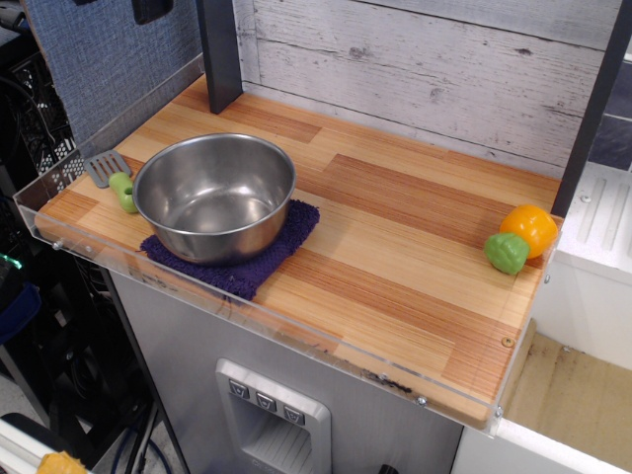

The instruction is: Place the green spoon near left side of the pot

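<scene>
The green spoon (116, 180) has a lime-green handle and a flat slotted grey head. It lies on the wooden tabletop (395, 227) just left of the pot, its handle end close to the pot's rim. The pot (214, 195) is a large shiny steel bowl standing upright on a purple cloth (247, 259). No gripper or arm shows in this view.
A green and an orange toy vegetable (521, 239) lie at the right edge. A clear plastic lip (247, 308) runs along the front and left edges. A dark post (219, 54) stands at the back left, another post (592, 109) at the right.
</scene>
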Tool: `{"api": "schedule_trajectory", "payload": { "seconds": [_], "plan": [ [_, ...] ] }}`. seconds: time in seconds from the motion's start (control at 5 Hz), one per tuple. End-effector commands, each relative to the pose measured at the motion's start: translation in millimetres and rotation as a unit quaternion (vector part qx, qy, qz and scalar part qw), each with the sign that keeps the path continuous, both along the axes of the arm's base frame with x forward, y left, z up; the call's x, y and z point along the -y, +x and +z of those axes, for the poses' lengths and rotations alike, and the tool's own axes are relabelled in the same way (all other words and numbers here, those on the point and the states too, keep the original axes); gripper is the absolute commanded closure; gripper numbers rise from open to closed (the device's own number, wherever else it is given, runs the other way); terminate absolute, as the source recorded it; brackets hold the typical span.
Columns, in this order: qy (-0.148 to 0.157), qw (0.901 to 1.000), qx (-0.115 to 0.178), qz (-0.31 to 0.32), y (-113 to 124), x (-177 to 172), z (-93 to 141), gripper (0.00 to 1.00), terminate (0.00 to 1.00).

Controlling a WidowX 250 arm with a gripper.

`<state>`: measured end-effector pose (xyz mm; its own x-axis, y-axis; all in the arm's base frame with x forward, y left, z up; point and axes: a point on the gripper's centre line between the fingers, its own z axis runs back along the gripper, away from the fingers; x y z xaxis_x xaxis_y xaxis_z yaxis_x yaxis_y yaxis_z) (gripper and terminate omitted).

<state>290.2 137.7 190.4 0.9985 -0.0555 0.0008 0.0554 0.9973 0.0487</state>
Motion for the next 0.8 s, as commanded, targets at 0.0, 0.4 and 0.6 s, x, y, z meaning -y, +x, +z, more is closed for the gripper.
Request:
{"api": "schedule_trajectory", "payload": {
  "seconds": [0.0, 0.4, 0.6],
  "plan": [
    [0.000, 1.0000, 0.000, 0.000, 0.0, 0.0, 0.0, 0.00, 0.00],
    [0.004, 0.9945, 0.008, 0.104, -10.5, -85.6, -19.6, 0.00, 0.00],
    [0.016, 0.9909, 0.006, 0.134, -18.3, -115.4, -26.9, 0.00, 0.00]
  ]
}}
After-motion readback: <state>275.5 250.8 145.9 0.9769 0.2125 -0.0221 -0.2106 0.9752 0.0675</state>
